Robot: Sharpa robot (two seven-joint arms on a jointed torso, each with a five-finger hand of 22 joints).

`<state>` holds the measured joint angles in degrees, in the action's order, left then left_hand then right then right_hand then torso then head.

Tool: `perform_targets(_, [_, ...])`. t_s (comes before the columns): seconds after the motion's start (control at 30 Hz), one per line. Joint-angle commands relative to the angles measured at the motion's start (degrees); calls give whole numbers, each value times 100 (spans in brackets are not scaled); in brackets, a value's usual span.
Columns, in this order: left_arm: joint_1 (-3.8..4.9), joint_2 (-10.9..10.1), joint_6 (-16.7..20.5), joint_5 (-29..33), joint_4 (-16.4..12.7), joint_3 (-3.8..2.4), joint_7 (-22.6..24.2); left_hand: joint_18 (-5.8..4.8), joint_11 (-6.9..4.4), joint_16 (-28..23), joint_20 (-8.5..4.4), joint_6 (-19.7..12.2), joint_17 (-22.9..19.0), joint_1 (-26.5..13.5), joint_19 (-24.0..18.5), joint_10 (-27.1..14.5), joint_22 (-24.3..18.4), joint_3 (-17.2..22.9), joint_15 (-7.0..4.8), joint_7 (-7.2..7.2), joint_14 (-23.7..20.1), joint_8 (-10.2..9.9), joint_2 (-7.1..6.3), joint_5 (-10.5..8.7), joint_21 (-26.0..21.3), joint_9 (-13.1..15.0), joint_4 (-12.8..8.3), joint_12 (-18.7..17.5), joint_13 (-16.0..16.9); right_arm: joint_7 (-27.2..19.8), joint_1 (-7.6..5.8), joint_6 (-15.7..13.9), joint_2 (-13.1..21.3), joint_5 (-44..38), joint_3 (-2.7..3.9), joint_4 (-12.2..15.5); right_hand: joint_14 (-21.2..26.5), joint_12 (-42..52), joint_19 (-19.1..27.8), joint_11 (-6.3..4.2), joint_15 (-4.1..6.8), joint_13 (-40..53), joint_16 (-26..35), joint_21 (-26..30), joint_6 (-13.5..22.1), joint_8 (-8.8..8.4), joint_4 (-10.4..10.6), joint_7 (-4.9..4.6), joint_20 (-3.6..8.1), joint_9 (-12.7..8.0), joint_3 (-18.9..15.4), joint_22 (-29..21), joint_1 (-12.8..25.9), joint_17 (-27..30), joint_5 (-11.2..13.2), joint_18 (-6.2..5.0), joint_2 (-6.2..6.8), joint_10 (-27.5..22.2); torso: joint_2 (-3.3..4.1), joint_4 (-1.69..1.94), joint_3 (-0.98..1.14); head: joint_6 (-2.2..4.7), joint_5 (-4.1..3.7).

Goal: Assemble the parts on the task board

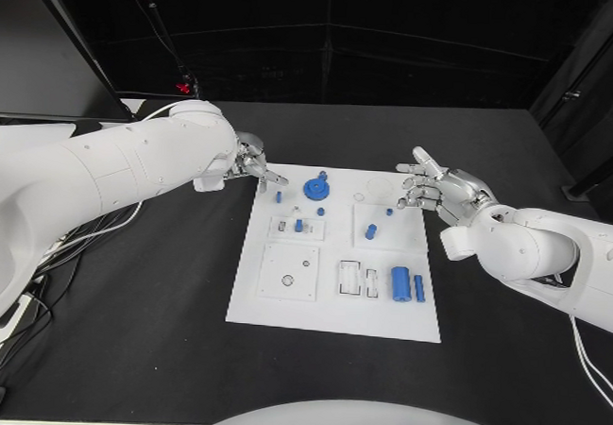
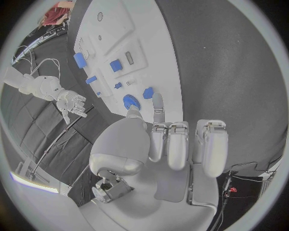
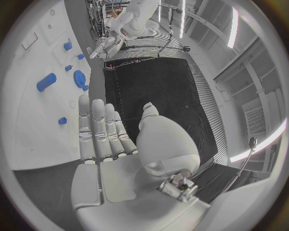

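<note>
The white task board (image 1: pixel 329 313) lies in the middle of the table. On its far half are a blue round gear-like part (image 1: pixel 316 187) and several small blue pieces such as a short peg (image 1: pixel 370 231). Two blue cylinders (image 1: pixel 401 284) lie side by side near its right edge. My left hand (image 1: pixel 250 163) hovers at the board's far left corner, fingers stretched out and holding nothing. My right hand (image 1: pixel 437 188) hangs over the far right edge, fingers apart and empty. The left wrist view shows my left hand (image 2: pixel 180 144), the gear (image 2: pixel 131 102) just beyond the fingertips (image 2: pixel 158 102), and the board (image 2: pixel 151 57). The right wrist view shows my right hand (image 3: pixel 108 139), the board (image 3: pixel 24 120) and a blue cylinder (image 3: pixel 45 82).
Black table (image 1: pixel 137 337) surrounds the board on every side. Cables (image 1: pixel 60 249) trail along the table's left edge under my left arm. A dark backdrop stands behind the far edge.
</note>
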<state>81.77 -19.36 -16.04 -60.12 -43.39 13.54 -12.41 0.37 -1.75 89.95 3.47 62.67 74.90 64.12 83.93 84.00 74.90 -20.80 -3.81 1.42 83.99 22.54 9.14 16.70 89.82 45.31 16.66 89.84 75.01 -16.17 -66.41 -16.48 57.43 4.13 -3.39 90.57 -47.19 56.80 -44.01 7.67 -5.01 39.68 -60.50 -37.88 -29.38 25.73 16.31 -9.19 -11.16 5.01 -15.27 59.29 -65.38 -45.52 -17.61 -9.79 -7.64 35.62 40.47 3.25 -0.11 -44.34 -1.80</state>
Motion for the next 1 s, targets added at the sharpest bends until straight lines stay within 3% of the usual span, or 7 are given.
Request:
perform_targets(0.03, [3, 26, 108, -59, 23, -5, -37, -37, 12, 5, -23, -186, 1510, -30, 607, 600, 1510, -21, 10, 9, 601, 161, -1, 0, 18, 321, 1, 16, 1499, -28, -8, 56, -10, 4, 3, 6, 39, 27, 13, 17, -10, -8, -34, 30, 37, 37, -12, -149, -23, -9, -34, -9, -11, 7, -32, -56, -67, -37, -1, -2, -1, -1, -3])
perform_targets(0.2, [-17, 62, 95, -59, 57, -5, -13, -37, 17, 5, -19, -276, 1510, -7, 607, 600, 1510, -18, 14, 15, 601, 214, -4, 50, 18, 453, 3, 16, 1499, -28, -8, 54, -21, 4, 3, -1, 39, 27, 13, 17, -10, -8, -34, 30, 37, 37, -12, -149, -23, -9, -34, -9, -11, 7, -32, -56, -67, -37, 0, -3, -4, -1, -19])
perform_targets(0.5, [-49, 117, 25, -59, 116, -5, -59, -37, 69, 5, 4, -678, 1510, 29, 607, 600, 1510, -15, 44, 70, 601, 471, -4, 91, 18, 952, 5, 16, 1499, -47, -7, 61, -35, 4, 3, 1, 39, 27, 13, 17, -10, -8, -34, 30, 37, 37, -12, -149, -23, -9, -34, -9, -11, 7, -32, -56, -67, -37, 0, -2, -3, -9, -34])
perform_targets(1.0, [-88, 169, -67, -58, 141, -5, -142, -37, 93, 5, 17, -851, 1510, 23, 607, 600, 1510, -9, 60, 98, 601, 532, 38, 92, 18, 1091, 6, 16, 1499, -91, -6, 68, -51, 4, 3, 9, 45, 36, 15, 19, -11, -20, -43, 30, 44, 46, -8, -149, -25, -10, -43, -12, -6, 17, -28, -55, -63, -43, 2, -6, -2, -30, -47])
